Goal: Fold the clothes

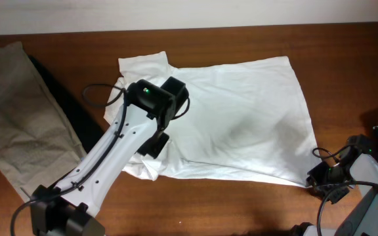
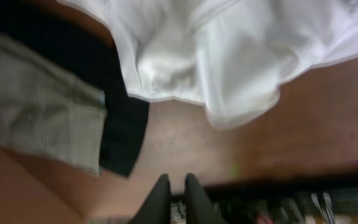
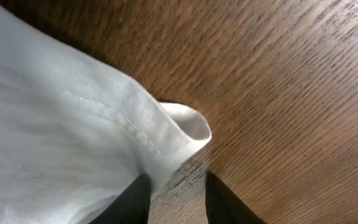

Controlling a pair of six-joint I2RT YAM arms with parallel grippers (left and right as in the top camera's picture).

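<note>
The large plain white T-shirt of thin fabric [image 1: 241,118] lay spread across the middle of the brown wooden table [image 1: 346,59], its left side bunched beside a black garment [image 1: 77,111] and a wrinkled khaki one [image 1: 12,118]. The left hand [image 2: 177,200] hung by that bunched edge, fingers nearly together, gripping nothing. The right hand [image 3: 174,199] stood partly open at the shirt's near right hem corner — one finger at the cloth's edge.

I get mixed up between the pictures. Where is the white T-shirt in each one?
Overhead: the white T-shirt lies spread in the middle.
Left wrist: it bunches along the top.
Right wrist: its hemmed corner fills the left side.
Shared landmark: the brown wooden table.
</note>
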